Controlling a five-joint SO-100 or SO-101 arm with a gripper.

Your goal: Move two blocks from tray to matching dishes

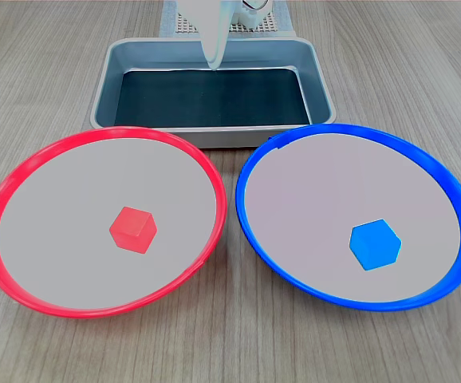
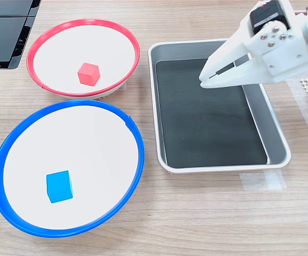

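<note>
Nearest the camera in the first exterior view, the red block (image 1: 132, 230) lies in the red-rimmed dish (image 1: 23, 175) and the blue block (image 1: 375, 244) in the blue-rimmed dish (image 1: 438, 171), both on the wooden tabletop (image 1: 47, 64). Behind them, the white gripper (image 2: 203, 81) hangs over the grey tray (image 2: 275, 136), jaws together, holding nothing.

White printed plastic throughout; pincer (image 2: 204, 81) tapering to a narrow wedge tip above the tray (image 2: 278, 133); dark slit running between its two long fingers; black servo block set into the wrist shell; small round silver screws on the side plate.
</note>
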